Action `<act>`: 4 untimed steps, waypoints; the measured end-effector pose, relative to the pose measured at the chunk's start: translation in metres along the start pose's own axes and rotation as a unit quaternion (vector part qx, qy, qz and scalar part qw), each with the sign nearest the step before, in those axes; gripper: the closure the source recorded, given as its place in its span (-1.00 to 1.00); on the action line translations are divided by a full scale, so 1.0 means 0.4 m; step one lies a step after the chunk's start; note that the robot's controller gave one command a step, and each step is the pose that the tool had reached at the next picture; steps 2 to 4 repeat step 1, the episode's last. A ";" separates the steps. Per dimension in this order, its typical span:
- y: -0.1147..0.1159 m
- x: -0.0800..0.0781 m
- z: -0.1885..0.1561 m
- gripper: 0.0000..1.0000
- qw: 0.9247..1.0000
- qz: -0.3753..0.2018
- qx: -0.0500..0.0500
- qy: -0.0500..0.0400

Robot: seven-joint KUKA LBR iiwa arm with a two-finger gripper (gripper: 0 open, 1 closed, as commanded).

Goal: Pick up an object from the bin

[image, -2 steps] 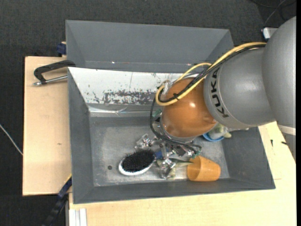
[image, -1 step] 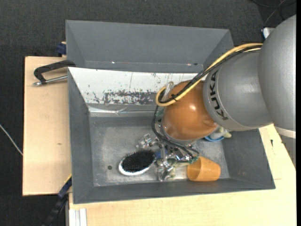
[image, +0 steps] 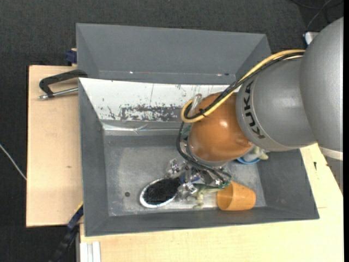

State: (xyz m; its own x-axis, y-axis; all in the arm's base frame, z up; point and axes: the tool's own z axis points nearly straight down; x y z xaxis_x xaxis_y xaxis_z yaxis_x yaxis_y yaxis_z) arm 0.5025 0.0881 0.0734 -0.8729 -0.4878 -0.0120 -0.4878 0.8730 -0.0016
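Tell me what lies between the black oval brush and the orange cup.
In the camera view, the gripper stands between the black oval brush and the orange cup, over small pale clutter I cannot identify.

We read robotics lab: KUKA-branded arm (image: 283,108) over grey metal bin (image: 90,162), light wooden boards under it, dark carpet beyond.

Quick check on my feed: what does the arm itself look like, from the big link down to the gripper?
The arm is a thick, rounded silver-grey link with black KUKA lettering on it. Its wrist wears a glossy orange dome cover. A yellow cable loops from the link onto that cover. Below it sits the gripper, small, metallic and dark, with thin wires.
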 end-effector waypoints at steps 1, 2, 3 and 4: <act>0.000 -0.009 -0.189 1.00 1.000 0.000 0.001 0.000; 0.000 -0.009 -0.189 1.00 1.000 0.000 0.001 0.000; 0.000 -0.009 -0.189 1.00 1.000 0.000 0.001 0.000; 0.000 -0.009 -0.189 1.00 1.000 0.000 0.001 0.000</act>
